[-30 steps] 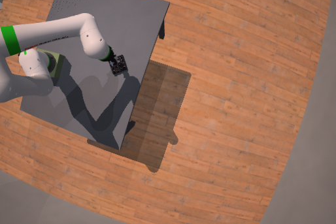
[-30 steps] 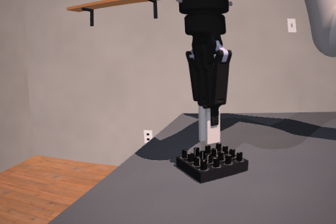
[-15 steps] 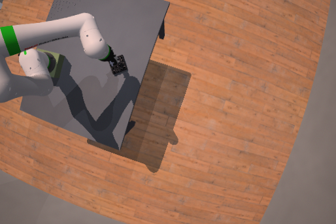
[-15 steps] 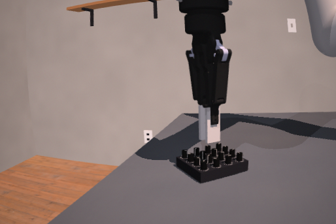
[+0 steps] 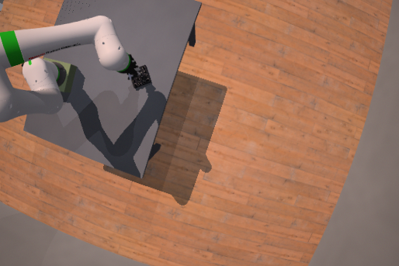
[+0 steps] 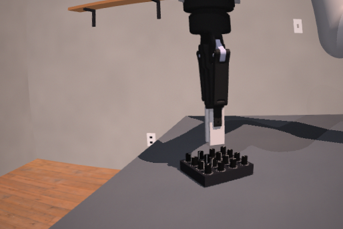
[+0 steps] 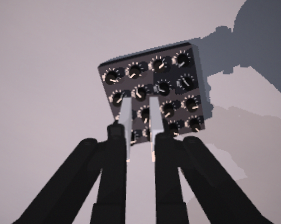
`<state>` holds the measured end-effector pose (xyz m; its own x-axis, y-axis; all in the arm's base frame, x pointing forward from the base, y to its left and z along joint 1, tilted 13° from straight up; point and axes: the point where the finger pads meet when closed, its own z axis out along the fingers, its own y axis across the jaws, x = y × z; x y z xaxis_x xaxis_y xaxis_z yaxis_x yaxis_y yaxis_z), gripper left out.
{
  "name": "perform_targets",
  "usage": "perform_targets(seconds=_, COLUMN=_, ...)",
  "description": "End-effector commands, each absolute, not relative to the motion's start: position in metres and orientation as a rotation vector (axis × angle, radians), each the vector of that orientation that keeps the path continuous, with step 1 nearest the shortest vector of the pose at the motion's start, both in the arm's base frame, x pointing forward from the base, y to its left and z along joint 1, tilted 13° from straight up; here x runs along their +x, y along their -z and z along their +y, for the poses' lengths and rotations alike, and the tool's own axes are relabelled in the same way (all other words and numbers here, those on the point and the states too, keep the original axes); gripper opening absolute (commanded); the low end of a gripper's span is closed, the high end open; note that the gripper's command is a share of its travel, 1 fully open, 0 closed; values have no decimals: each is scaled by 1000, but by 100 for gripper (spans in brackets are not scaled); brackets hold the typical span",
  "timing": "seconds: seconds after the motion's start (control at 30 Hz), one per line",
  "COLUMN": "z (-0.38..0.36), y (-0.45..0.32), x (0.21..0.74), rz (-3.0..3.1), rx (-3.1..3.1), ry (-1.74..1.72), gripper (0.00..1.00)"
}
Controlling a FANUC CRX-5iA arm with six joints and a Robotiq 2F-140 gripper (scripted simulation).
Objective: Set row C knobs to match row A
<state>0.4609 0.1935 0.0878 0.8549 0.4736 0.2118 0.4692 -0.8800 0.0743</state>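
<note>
The black knob box [image 5: 145, 81] [image 6: 230, 178] [image 7: 146, 56] stands flat on the grey table, turned slightly in the wrist view. Its knobs stand upright in four rows. In the wrist view the row farthest from the gripper shows whole, from a knob [image 7: 111, 76] at the left to a knob [image 7: 182, 59] at the right. My gripper [image 6: 212, 143] [image 7: 140, 110] is open by a narrow gap, with nothing between its pale fingers. Its fingertips are above the knob tops. The fingers hide parts of the two nearer rows. The printed names and the socket are not readable, so I cannot tell the row letters.
The grey table [image 5: 155, 17] [image 6: 283, 188] has an edge close to the box in the top view. The arm's olive pedestal [image 5: 69, 79] is at the table's left side. A wooden shelf [image 6: 123, 2] hangs on the back wall. Arm shadows cross the table.
</note>
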Motion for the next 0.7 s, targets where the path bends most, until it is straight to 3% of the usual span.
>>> perform_targets(seconds=0.0, z=193, y=-89, x=460, rz=528, rx=3067, ry=-361, gripper=12)
perform_targets(seconds=0.67, z=189, y=-92, x=455, rz=-440, rx=3153, ry=-356, gripper=12)
